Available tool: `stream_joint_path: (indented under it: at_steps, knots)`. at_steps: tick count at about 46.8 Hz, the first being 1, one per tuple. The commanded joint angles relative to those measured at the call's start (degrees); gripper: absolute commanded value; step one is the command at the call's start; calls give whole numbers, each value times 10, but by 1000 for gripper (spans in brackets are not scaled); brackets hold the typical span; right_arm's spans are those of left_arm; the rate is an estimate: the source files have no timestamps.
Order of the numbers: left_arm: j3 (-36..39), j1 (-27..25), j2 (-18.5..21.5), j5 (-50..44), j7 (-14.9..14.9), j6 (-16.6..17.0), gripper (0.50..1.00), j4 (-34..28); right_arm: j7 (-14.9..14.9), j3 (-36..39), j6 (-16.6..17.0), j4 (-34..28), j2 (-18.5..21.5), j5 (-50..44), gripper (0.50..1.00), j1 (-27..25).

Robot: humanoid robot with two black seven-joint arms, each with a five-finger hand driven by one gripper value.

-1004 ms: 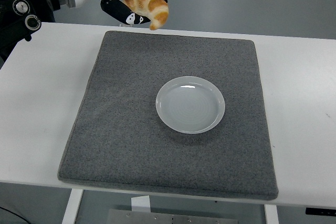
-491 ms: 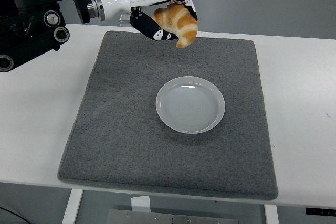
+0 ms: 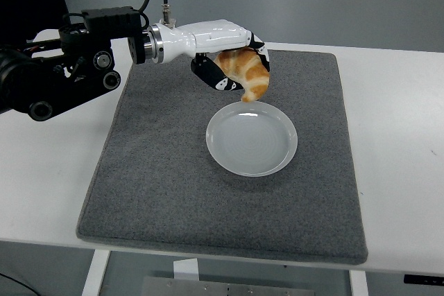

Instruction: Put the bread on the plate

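Bread being gripped by left hand, fingers curled round it, hanging just over far rim of plate on grey mat. Probably light, soft, squashable, so gentle hold round thick middle is being favoured. Right hand not being seen.

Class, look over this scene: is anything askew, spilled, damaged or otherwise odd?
Nothing stands out. The mat lies flat on the table, the plate sits upright and empty on it, and the left robot hand holds the bread intact above the plate's far rim.
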Motion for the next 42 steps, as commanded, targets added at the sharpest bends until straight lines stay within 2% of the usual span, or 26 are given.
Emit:
stream_joint_path:
  at_steps: [1, 6, 24, 42]
  knots:
    - [9, 11, -11, 25, 0, 23, 500, 11, 0, 0, 0, 0, 0, 0, 954, 0]
    - [27, 29, -30, 50, 0, 62, 500, 22, 0, 0, 0, 0, 0, 0, 952, 0]
    - [107, 44, -84, 67, 1, 150, 500, 74, 0, 0, 0, 0, 0, -1, 952, 0]
    - [109, 68, -105, 82, 2, 161, 500, 105, 0, 0, 0, 0, 0, 0, 952, 0]
